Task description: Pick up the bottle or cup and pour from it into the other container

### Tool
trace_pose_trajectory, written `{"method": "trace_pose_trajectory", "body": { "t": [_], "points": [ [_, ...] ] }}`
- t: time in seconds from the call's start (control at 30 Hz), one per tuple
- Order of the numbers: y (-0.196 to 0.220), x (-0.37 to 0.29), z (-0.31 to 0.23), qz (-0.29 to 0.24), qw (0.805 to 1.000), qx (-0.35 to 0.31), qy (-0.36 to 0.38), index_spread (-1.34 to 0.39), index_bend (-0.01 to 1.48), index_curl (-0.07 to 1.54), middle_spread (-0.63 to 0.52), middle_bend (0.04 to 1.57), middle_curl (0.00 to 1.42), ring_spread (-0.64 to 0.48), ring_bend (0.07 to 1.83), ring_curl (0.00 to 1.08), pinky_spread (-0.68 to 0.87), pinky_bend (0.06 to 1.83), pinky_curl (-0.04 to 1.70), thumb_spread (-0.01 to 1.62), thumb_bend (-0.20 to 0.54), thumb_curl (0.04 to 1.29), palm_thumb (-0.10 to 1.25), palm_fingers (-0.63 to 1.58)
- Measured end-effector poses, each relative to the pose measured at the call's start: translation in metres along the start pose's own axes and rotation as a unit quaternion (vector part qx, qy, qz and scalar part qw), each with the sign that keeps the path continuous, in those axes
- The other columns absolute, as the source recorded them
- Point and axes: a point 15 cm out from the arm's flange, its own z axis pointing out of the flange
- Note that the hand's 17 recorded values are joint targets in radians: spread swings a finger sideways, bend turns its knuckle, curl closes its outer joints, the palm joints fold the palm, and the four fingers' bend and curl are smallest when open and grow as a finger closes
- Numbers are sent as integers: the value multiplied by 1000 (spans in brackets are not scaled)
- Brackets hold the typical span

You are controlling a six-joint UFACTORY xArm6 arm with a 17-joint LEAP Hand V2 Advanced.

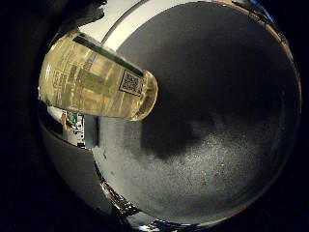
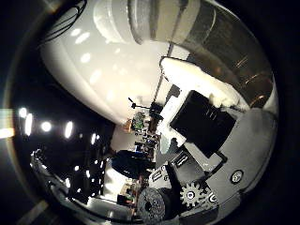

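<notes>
A clear plastic bottle (image 1: 97, 77) of pale yellow liquid, with a printed label, fills part of the little finger side palm view, close to the palm. It lies tilted on its side in the air above a dark grey mat (image 1: 227, 97) and casts a shadow (image 1: 183, 135) on it. The thumb side palm view shows white, black and geared parts of my hand (image 2: 183, 192) at its edge. My hand is shut on the bottle.
A pale table edge (image 1: 68, 159) runs round the grey mat. The thumb side palm view looks out at the room: a bright white surface (image 2: 103, 66), a black flat panel (image 2: 202, 117) and clutter further off.
</notes>
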Motion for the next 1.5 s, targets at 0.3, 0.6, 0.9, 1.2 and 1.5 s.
{"method": "trace_pose_trajectory", "body": {
  "t": [0.3, 0.6, 0.9, 1.2, 1.5],
  "points": [
    [6, -8, 21, -9, 999, -15, -44, -225, 842, 739, -82, 1115, 643, -155, 1254, 503, -317, 1336, 295, 778, -16, 586, 998, 1264],
    [5, -15, 25, -15, 998, -15, -58, -191, 1075, 788, -96, 1300, 694, -187, 1349, 599, -230, 1459, 452, 760, -12, 680, 1085, 1171],
    [9, -29, 27, -22, 997, -28, -75, -179, 1159, 789, -103, 1360, 713, -201, 1362, 682, -184, 1511, 568, 768, -11, 766, 1125, 1124],
    [-7, -80, 13, -66, 996, -33, -53, -177, 1178, 780, -86, 1378, 711, -194, 1381, 730, -182, 1465, 672, 664, -15, 867, 1130, 1125],
    [5, -154, 0, -111, 986, -112, 53, -176, 1184, 774, -87, 1369, 714, -193, 1401, 722, -187, 1419, 756, 619, -17, 912, 1119, 1135]
  ]
}}
